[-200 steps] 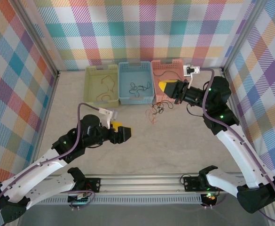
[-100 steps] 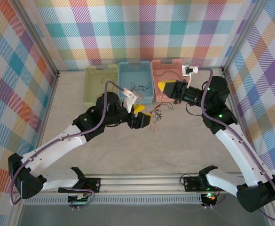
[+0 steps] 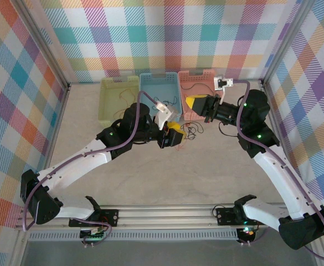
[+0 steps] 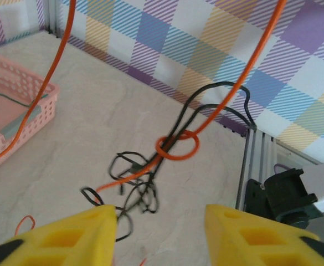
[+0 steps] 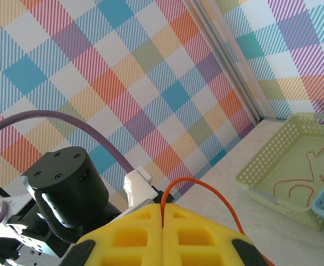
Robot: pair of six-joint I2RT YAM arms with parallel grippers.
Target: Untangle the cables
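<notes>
Left tool (image 4: 160,221): fingers apart, holding nothing.
Right tool (image 5: 163,213): clenched on orange cable (image 5: 189,180).
Cables (image 4: 142,185): knotted heap, frame middle.

left arm (image 3: 90,160) reached forward to cables (image 3: 190,131); its fingers (image 4: 67,233) closed partway

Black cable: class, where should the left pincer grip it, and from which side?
Probably the black cable's loose coils hanging in the air, just short of the orange cable's knot. Come from the left with the left pincer, opened astride them: there they hang slack and bunched.
</notes>
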